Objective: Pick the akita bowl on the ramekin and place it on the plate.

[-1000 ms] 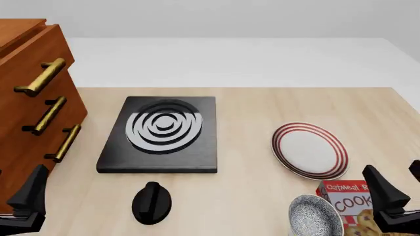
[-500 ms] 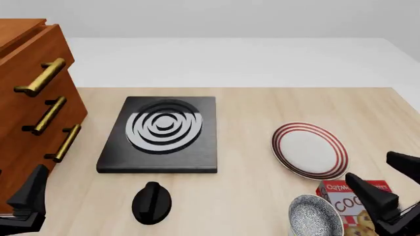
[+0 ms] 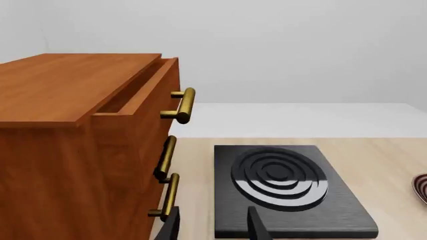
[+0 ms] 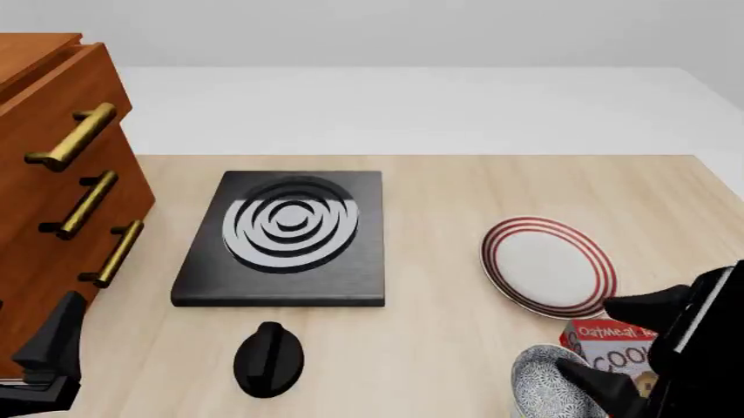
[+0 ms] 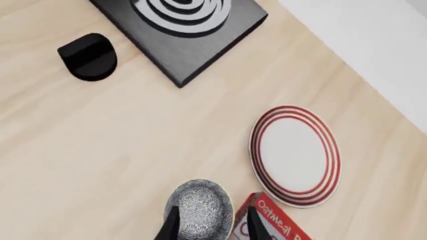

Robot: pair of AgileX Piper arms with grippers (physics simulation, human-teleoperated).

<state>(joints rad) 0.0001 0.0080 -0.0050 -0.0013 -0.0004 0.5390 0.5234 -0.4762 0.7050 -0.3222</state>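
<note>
Left wrist view: the left gripper (image 3: 212, 227) only shows two dark fingertips with a narrow-ish gap and nothing between them. It faces the wooden drawer cabinet (image 3: 80, 140) with brass handles, and the black stove burner (image 3: 283, 187) sits beside it on the table (image 3: 387, 165). A sliver of the plate (image 3: 421, 186) peeks in at the edge.

Front view: the left gripper (image 4: 47, 361) sits low by the cabinet (image 4: 58, 183), holding nothing. The right gripper (image 4: 633, 344) hangs spread wide over the near right corner, one finger near the plate (image 4: 548, 266), the other over the akita bowl (image 4: 556, 383). The bowl is at the table's near edge, just beside the red cookie box (image 4: 611, 348), apart from the plate. A black knob (image 4: 268, 358) lies in front of the burner (image 4: 285, 233). The ramekin can't be made out.

Right wrist view: the right gripper (image 5: 212, 225) looks down with its fingertips straddling the bowl (image 5: 198, 210), not clamped on it. The cookie box (image 5: 270, 225) touches or nearly touches the bowl, and the plate (image 5: 295, 155) is just beyond it.
</note>
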